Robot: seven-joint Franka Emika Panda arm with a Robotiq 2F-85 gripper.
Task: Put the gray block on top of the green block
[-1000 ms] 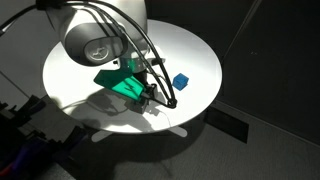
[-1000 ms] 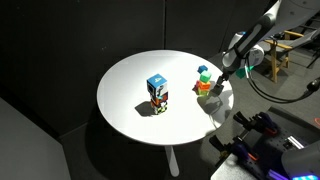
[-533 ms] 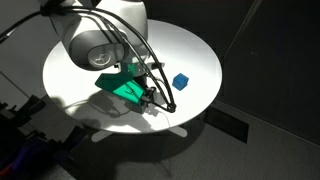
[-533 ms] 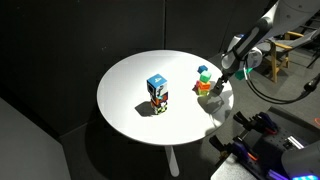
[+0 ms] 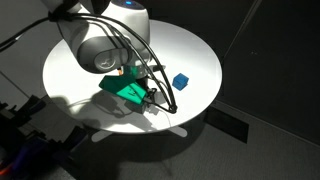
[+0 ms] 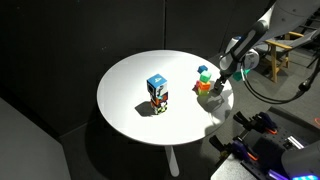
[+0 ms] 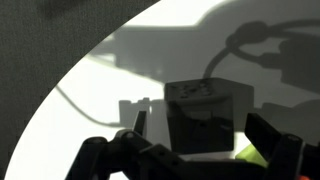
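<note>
Fingers (image 7: 139, 125) of the gripper (image 7: 200, 130) stood spread wide, one on each side of the gray block (image 7: 205, 105). A gap showed at the left face, so the block looked bracketed rather than pinched, a stance that suited either closing on it or letting it go. The block sat square and upright in the wrist view, dark in the arm's shadow. A yellow-green sliver (image 7: 245, 152) peeked out low at its right, though whether that was the cube beneath it could not be told. In an exterior view the gripper hung beside the cluster at the table (image 6: 130, 95) edge, where the green block (image 6: 203, 73) stood above an orange cube (image 6: 204, 88). Judging by that, the stack was probably close to made. Farther in, near the table's middle, a blue cube (image 6: 157, 82) topped its own small pile, well apart from the work.
</note>
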